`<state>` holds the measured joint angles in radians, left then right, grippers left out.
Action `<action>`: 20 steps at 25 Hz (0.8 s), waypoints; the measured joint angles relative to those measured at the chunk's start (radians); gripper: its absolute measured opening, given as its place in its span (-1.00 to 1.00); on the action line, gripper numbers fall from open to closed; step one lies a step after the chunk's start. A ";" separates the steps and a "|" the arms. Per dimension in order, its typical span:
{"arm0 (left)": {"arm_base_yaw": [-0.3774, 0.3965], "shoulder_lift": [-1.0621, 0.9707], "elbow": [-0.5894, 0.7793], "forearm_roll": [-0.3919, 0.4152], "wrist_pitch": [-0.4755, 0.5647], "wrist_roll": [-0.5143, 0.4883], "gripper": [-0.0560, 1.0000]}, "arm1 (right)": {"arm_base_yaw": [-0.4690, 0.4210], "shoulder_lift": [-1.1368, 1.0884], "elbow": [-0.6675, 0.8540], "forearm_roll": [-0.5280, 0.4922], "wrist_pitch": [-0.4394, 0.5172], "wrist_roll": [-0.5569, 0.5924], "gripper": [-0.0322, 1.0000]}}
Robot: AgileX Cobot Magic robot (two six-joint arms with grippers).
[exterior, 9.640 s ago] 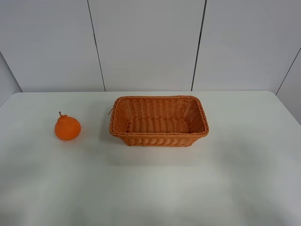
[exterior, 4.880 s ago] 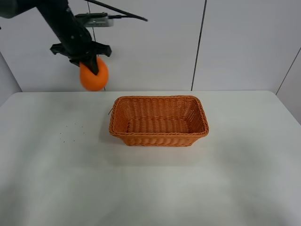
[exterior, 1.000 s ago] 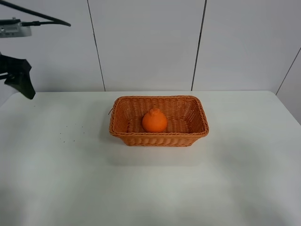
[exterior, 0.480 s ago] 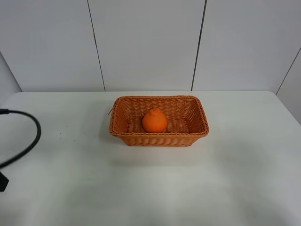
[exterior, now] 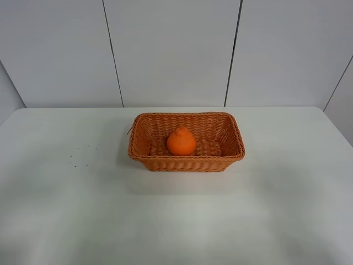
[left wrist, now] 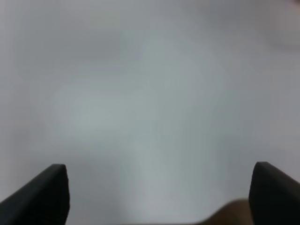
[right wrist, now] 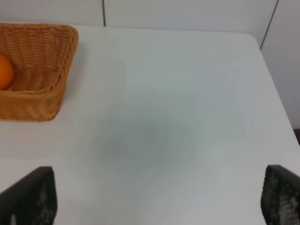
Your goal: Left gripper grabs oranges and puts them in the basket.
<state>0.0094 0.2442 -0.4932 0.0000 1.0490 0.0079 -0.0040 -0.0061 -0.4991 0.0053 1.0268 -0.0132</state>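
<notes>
Inside basket (exterior: pixel 186 160), orange (exterior: pixel 181 142), far from left hand (left wrist: pixel 157 194)

The black two-fingered left gripper (left wrist: pixel 157 194) has its fingers spread wide with nothing between them, only the dark fingertips (left wrist: pixel 49 192) showing. The black right gripper (right wrist: pixel 157 201) likewise stands wide apart and empty, textured fingertips (right wrist: pixel 33 194) visible.

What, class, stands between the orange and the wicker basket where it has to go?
Nothing visible does. The orange already sits inside the wicker basket, on its woven floor. The left claw is open and empty, facing only blurred white surface.
</notes>
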 joint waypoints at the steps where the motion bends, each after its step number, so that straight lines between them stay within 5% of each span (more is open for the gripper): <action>1: 0.000 -0.039 0.000 0.000 0.000 0.000 0.77 | 0.000 0.000 0.000 0.000 0.000 0.000 0.41; 6: 0.000 -0.236 0.001 0.000 0.002 0.000 0.77 | 0.000 0.000 0.000 0.000 0.000 0.000 0.41; 20: 0.000 -0.250 0.001 0.000 0.003 0.000 0.76 | 0.000 0.000 0.000 0.000 0.000 0.000 0.41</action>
